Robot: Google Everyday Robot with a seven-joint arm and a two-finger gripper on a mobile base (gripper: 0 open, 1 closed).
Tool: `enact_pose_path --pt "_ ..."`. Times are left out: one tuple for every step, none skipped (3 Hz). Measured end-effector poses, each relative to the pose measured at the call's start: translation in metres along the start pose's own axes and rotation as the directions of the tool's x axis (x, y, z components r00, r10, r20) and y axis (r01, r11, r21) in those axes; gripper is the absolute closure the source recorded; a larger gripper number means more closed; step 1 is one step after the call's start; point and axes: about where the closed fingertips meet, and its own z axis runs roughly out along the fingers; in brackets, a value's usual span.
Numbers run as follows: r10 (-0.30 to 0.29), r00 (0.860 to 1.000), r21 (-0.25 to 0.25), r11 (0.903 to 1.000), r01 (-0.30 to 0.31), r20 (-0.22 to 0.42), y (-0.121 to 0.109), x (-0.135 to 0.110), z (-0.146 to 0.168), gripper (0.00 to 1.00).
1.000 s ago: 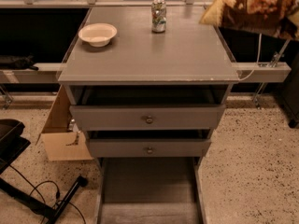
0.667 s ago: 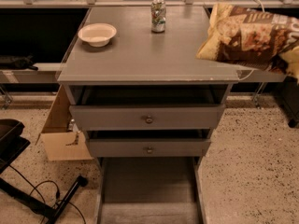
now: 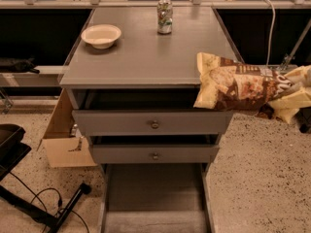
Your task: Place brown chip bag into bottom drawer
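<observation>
The brown chip bag (image 3: 243,87) hangs in the air at the cabinet's front right corner, lying lengthwise just above the height of the cabinet top. Its pale yellow end overlaps the tabletop's edge. My gripper (image 3: 295,97) is at the right edge of the camera view, shut on the bag's right end; only its pale fingers show. The bottom drawer (image 3: 155,191) is pulled out wide at the foot of the grey cabinet, its flat floor bare. The bag is above it and to the right.
A white bowl (image 3: 101,35) and a soda can (image 3: 164,16) stand on the cabinet top (image 3: 146,57). The two upper drawers (image 3: 154,124) with round knobs are slightly open. A cardboard box (image 3: 63,144) sits left of the cabinet. Black gear and cables (image 3: 29,198) lie at lower left.
The bag and gripper have come nearly straight down, from higher up to beside the cabinet's front right corner just above the height of the cabinet top.
</observation>
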Motion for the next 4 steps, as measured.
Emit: enact_pose_path --pt "-0.003 1.000 -0.037 0.9993 0.003 0.020 0.004 0.006 0.011 1.00" --pt "0.008 1.000 -0.029 0.9995 -0.007 0.020 0.000 0.013 0.018 1.00" --pt "0.025 1.000 -0.012 0.9996 -0.025 0.008 0.009 0.036 0.031 1.00" --pt "0.114 0.993 -0.094 0.9892 -0.112 0.010 0.060 0.104 0.082 1.00"
